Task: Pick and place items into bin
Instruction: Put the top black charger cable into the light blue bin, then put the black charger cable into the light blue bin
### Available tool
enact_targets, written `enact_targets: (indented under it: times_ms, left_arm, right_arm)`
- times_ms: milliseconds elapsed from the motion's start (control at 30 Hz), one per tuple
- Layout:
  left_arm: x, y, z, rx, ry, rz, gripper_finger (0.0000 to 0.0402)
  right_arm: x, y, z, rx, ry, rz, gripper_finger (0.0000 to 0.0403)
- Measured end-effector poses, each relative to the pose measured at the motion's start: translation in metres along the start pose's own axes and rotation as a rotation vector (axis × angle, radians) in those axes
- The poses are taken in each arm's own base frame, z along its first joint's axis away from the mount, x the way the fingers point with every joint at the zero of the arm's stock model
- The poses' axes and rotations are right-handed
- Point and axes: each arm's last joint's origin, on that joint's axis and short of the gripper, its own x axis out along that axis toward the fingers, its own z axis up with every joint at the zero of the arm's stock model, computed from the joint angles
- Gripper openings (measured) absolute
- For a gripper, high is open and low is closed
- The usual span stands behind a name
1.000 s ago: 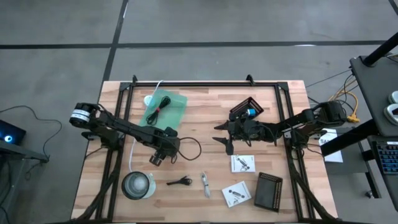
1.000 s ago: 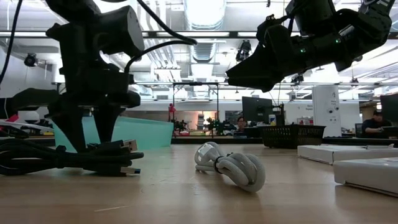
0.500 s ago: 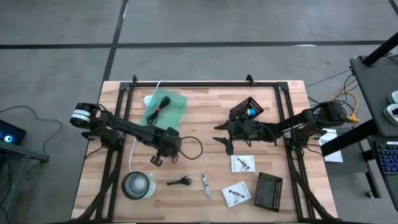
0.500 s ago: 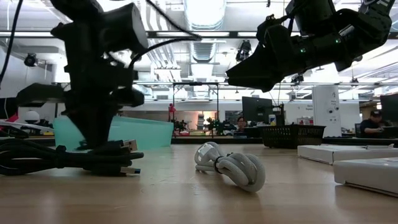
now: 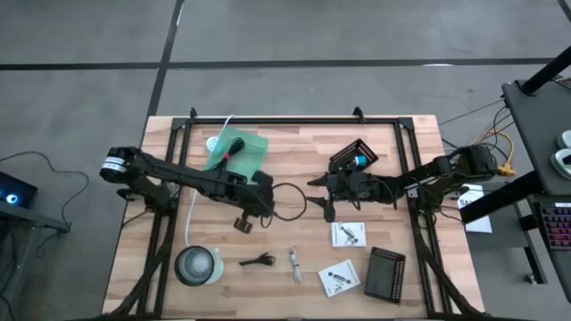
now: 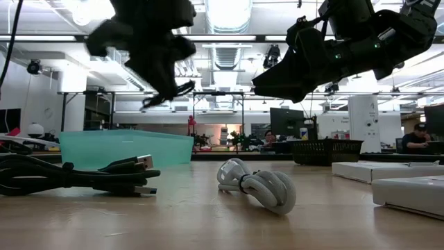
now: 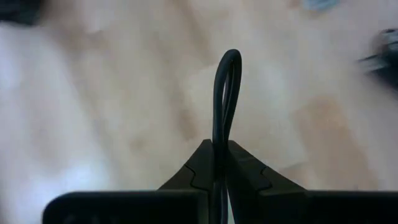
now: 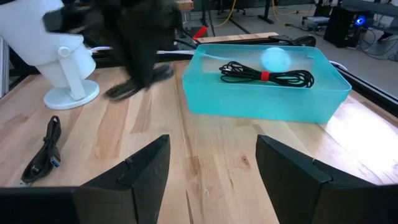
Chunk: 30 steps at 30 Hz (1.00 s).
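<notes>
My left gripper (image 7: 214, 146) is shut on a black cable (image 5: 287, 200) and hangs raised over the table's middle (image 5: 266, 203), in front of the teal bin (image 5: 239, 153). The bin holds a black cable with a red tie (image 8: 267, 76). Another black coiled cable (image 6: 76, 177) lies flat near the front edge beside a silvery piece (image 5: 294, 264). Two white packets (image 5: 348, 234) lie flat at the front right. My right gripper (image 8: 211, 155) stands open right of centre (image 5: 319, 198), with nothing between its fingers. My left gripper pinches a fold of the black cable, two strands side by side (image 7: 217, 134), between its two fingers. The bend of the loop (image 7: 228, 59) stands out beyond the fingertips. The fingers slant down from the table's left. The low view shows no part of the cable on the table.
A white lamp-like device on a round base stands at the front left. A black basket (image 5: 354, 156) with a blue piece sits behind my right gripper, and a black tray (image 5: 386, 275) lies at the front right. Black frame rails (image 5: 174, 160) run along the table's sides.
My left gripper has shut on the black cable, then gone up and toward the table's right edge, tipping less steeply. The cable has come up with it, and its loop now lies farther right, close to my right gripper.
</notes>
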Motion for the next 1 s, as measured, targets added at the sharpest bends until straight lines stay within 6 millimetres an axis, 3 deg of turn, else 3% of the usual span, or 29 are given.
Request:
enact_targets:
  times_ms: [133,233,633,1000]
  left_arm:
    - [-0.021,0.018,-0.002,-0.017,0.169,0.190,0.0006]
    - [-0.031,0.037,-0.009,-0.132,0.242,0.272,0.0005]
    - [-0.029,0.107,-0.068,-0.892,0.349,0.349,0.0005]
    - [-0.028,0.116,-0.078,-0.936,0.345,0.286,0.0066]
  right_arm:
    - [0.000,0.000,0.000,0.000,0.000,0.000,0.0224]
    - [0.000,0.000,0.000,0.000,0.000,0.000,0.0224]
    - [0.001,0.001,0.003,-0.054,-0.013,0.001,0.0224]
    - [0.001,0.001,0.003,-0.069,-0.012,0.001,0.0224]
